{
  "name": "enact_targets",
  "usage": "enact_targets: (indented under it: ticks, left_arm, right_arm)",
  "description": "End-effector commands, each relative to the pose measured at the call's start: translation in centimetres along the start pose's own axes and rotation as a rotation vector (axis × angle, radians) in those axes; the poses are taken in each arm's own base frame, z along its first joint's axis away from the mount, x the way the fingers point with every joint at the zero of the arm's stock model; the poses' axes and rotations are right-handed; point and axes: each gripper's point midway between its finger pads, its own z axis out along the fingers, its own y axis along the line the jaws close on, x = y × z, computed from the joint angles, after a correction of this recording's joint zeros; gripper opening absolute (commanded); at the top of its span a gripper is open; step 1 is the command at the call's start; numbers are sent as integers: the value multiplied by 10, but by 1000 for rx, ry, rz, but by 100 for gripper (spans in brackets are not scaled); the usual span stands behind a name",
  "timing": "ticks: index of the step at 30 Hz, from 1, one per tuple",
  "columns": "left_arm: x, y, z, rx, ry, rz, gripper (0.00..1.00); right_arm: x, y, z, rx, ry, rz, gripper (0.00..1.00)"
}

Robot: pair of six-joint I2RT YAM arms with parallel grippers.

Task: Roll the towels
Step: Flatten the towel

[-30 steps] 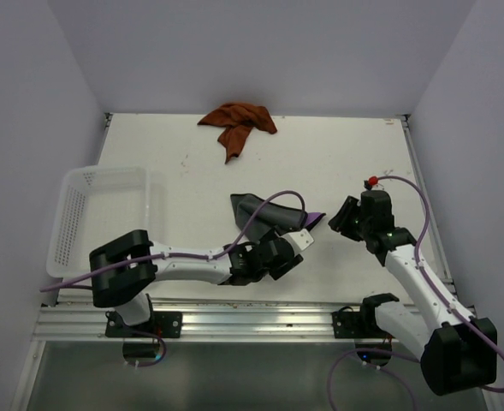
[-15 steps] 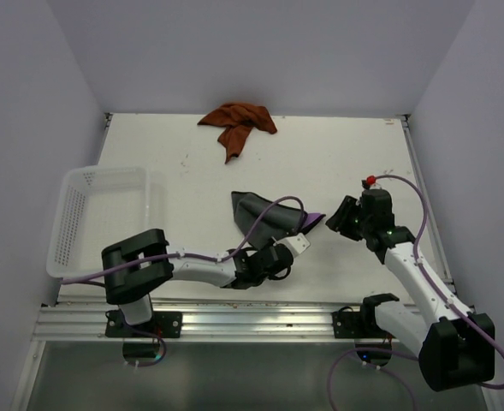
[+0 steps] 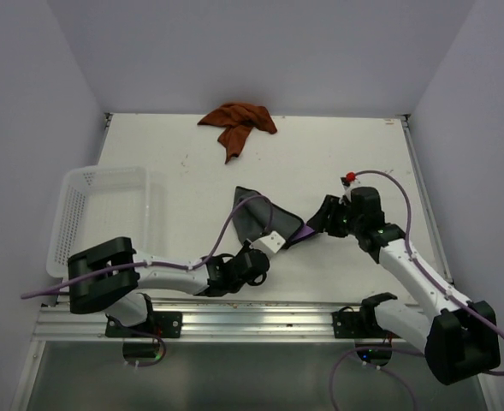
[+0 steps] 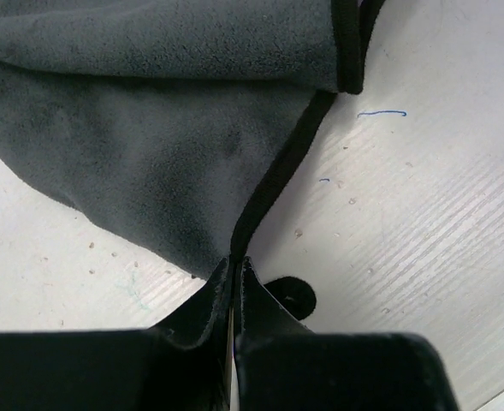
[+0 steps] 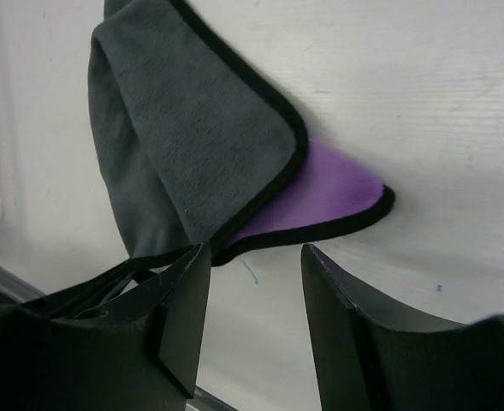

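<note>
Since the left end effector (image 4: 235,267) is pinched shut on the black hem at one corner of the purple towel (image 4: 149,145), that grip point looks settled. The cloth fans out from the tips grey side up, with one flap folded over at the far side.

Right end effector (image 5: 253,257): fingers stand apart, holding nothing, poised just beside the opposite purple corner, which lies flat on the counter (image 5: 457,128).

The towel sits in the near half of the counter between the two arms, partly doubled, not flat.

Judgement: the step in hand is spreading the cloth before rolling. To do it well:
- Right side takes the purple corner by the hem only, a single layer.
- Draw both corners apart, low over the surface, until the fold opens.
- Keep tension even, else the pinched hem may slip.

Orange towel (image 3: 239,120): bunched at the far edge, well apart, untouched. White basket (image 3: 70,224) stands at left.
</note>
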Motion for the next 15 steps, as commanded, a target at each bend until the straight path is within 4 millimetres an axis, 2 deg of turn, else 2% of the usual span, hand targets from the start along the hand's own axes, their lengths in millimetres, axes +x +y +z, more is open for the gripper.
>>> enact_targets:
  ticks: [1,8,15]
  left_arm:
    - [-9,4,-4,-22,-52,-103,0]
    - [5,10,-12,-31,-38,-152,0]
    - [12,13,-17,-23,-39,-167,0]
  right_arm:
    - [-3,34,8,-74,-10,-85,51]
    - [18,19,35,13,86,16,50]
    - [26,21,58,-13,116,65,50]
